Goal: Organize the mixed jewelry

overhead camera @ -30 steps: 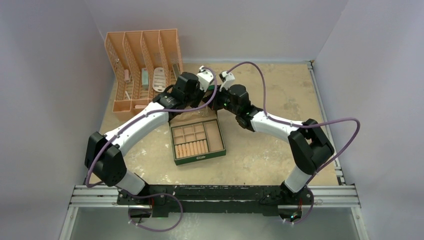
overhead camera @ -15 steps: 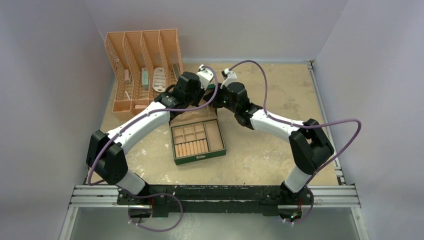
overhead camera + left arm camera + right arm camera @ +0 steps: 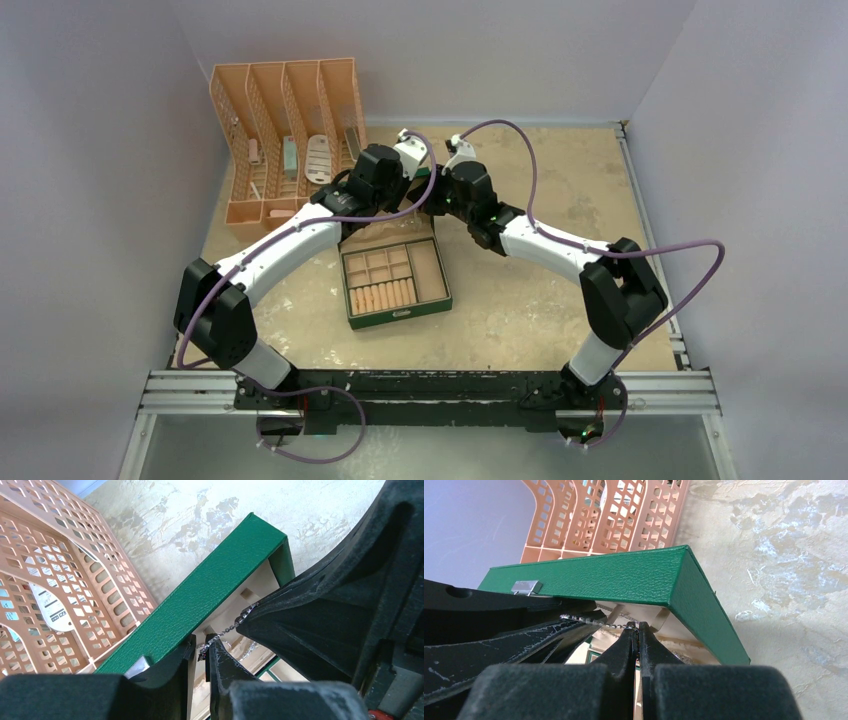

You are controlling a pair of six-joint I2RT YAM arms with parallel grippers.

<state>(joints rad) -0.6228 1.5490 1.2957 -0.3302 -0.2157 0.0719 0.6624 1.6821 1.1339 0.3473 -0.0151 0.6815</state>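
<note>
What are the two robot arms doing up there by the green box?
They are sorting jewelry. The right gripper is pinched shut on a thin silvery chain. The chain stretches across to the left gripper, whose jaws stand slightly apart around its other end. Both hover at the back of the open green box.

A silvery chain (image 3: 227,628) runs from the left end effector (image 3: 201,650) below the green lid (image 3: 200,600).
</note>
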